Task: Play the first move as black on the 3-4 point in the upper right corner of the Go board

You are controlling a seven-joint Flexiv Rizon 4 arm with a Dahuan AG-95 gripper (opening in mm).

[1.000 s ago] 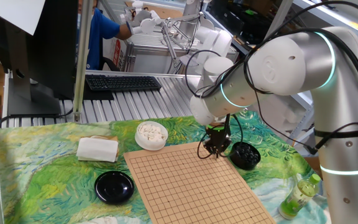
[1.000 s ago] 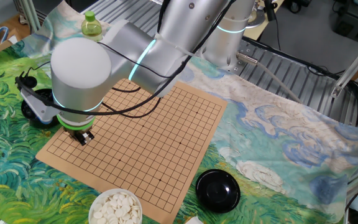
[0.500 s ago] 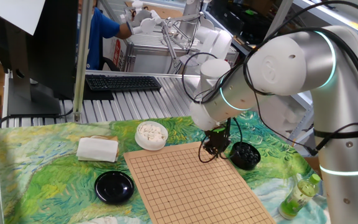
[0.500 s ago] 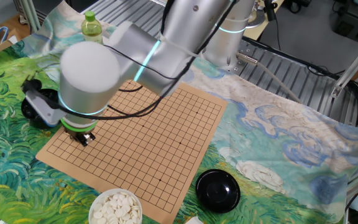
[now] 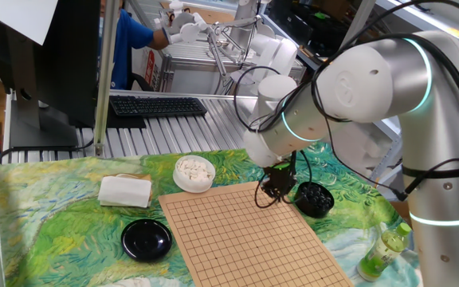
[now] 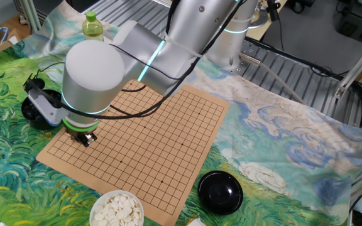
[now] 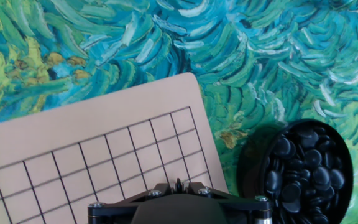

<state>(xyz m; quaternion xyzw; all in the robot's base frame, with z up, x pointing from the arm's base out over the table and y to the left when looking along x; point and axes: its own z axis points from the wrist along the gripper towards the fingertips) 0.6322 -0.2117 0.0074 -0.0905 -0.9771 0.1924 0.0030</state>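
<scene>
On a green painted cloth (image 5: 70,215), we hover our gripper (image 5: 268,198), fingers pressed together, over the board's (image 6: 149,144) corner. The bowl of black stones (image 7: 303,171) sits at four o'clock. We cannot tell if a stone is pinched; it might land a crossing off.

My table has a painted cloth (image 5: 46,215) over it. On the cloth: Go board (image 5: 245,239) centre, white-stone bowl (image 5: 194,173) far, black lid (image 5: 147,238) left, folded cloth (image 5: 124,190) far left, black-stone bowl (image 5: 314,198) right, bottle (image 5: 384,250) near right.
</scene>
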